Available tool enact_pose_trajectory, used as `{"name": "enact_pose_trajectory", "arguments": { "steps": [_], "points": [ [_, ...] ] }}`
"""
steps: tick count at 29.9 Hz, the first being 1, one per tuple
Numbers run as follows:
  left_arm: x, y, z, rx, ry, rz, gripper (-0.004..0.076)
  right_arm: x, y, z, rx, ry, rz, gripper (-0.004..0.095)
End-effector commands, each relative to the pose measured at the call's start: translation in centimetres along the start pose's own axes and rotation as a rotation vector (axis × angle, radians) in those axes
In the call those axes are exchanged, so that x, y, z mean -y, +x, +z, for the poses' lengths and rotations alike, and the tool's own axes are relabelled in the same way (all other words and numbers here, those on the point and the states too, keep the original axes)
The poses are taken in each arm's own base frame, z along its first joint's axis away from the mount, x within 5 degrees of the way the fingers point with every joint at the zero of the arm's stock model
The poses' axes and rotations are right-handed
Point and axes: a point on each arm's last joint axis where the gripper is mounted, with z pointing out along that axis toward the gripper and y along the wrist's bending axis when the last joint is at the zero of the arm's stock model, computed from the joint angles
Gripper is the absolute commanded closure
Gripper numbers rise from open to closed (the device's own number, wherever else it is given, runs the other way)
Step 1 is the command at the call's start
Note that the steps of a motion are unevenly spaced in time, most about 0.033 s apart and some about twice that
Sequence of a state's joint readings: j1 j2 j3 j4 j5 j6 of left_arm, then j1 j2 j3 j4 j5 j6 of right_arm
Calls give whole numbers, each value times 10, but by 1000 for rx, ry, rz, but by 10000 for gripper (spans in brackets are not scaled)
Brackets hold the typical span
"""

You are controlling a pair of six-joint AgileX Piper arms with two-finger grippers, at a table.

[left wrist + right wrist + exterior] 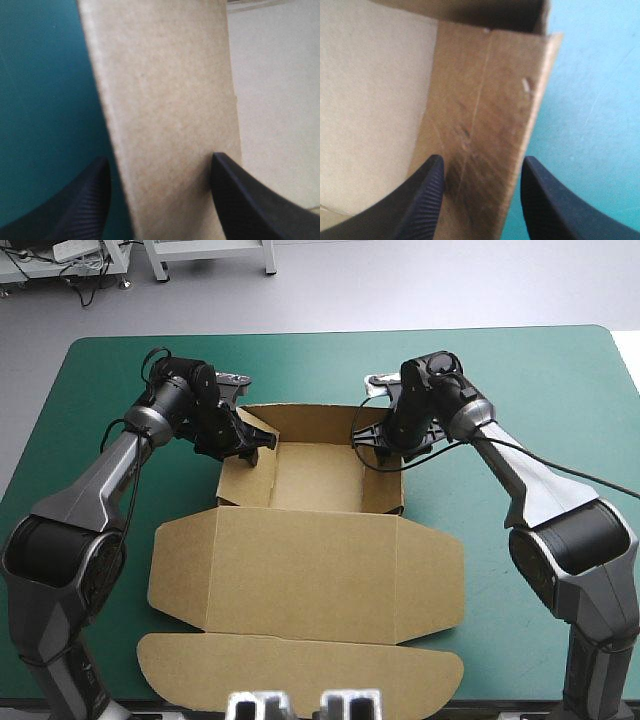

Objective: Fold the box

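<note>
**Each tool astride its own side wall**

The box (pixel 300 640) lies at the middle of the desk (pixel 520 370). Its tray (pixel 315 475) is toward the far edge with walls up, and its lid (pixel 310 560) lies flat toward the near edge. The left tool (pixel 243 443) sits at the tray's far-left corner, fingers spread, with the left wall (pixel 165 100) standing between them. The right tool (pixel 378 445) mirrors it at the far-right corner, spread astride the right wall (pixel 485 100). Both walls run far to near, straight ahead of the tools. Each arm is nearer its own wall, so the next squeeze or tuck likely needs no crossing over.
</note>
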State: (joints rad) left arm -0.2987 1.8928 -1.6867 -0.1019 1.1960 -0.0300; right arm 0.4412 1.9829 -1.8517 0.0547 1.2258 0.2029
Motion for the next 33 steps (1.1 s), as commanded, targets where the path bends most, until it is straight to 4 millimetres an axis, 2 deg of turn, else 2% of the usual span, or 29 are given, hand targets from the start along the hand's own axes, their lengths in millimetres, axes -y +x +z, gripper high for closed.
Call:
{"name": "enact_pose_trajectory", "arguments": {
  "steps": [1,4,7,13,17,19,22,25,27,30,33],
  "points": [
    [4,-1,-33,93,-1,14,297,-3,-6,-51,131,-8,-15,456],
    [4,-4,-42,107,-15,23,297,-5,-9,-66,177,-28,-15,457],
    [4,-9,-60,143,-36,34,297,-6,-9,-78,207,-35,-18,457],
    [8,-16,-121,318,-52,52,297,-5,0,-110,276,-47,-44,457],
    [15,-3,-171,450,-8,57,320,-5,9,-137,335,-58,-56,458],
    [18,11,-195,506,15,61,378,-4,14,-149,361,-63,-57,465],
    [21,41,-234,595,39,71,502,-3,17,-157,379,-62,-56,465],
    [24,84,-273,689,55,136,643,-3,16,-154,372,-63,-45,465],
    [23,115,-292,739,40,177,737,-1,14,-148,361,-42,-44,465],
    [18,157,-302,769,3,183,734,2,9,-137,339,-19,-14,465],
    [12,199,-300,775,-36,179,734,2,5,-123,303,-31,-6,465]
  ]
}}
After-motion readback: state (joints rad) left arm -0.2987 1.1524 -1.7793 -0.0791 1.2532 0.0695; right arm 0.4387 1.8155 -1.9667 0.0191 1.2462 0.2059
